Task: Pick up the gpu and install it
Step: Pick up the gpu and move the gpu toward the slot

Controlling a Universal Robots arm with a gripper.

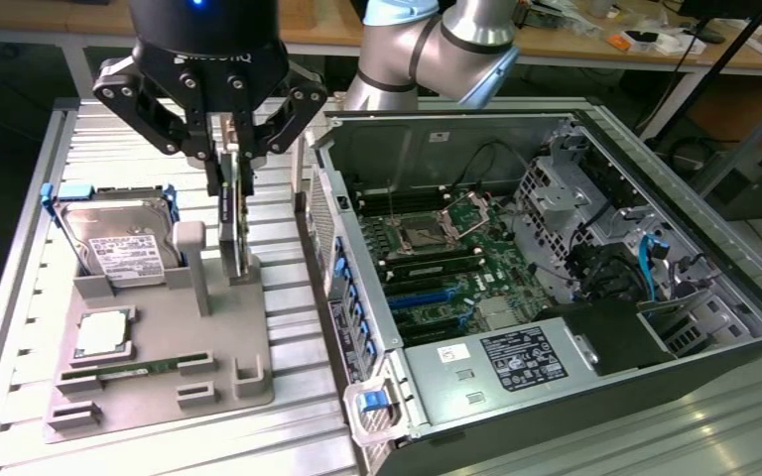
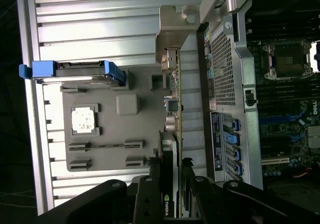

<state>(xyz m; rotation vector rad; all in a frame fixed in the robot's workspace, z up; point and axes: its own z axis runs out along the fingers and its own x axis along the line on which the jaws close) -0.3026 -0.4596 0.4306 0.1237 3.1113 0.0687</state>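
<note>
GPU point(image 1: 235, 243) is standing on edge at the grey holder point(image 1: 222, 337). Gripper point(image 1: 230, 178) is clamping its upper edge, fingers narrow.

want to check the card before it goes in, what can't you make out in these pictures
- gpu top edge: exterior view, covered by the gripper closed on it.
- gpu bottom edge: exterior view, sunk in the grey holder.
- gpu faces: wrist view, the card is seen edge-on.
- motherboard slots: exterior view, too small to tell which is free.
</note>
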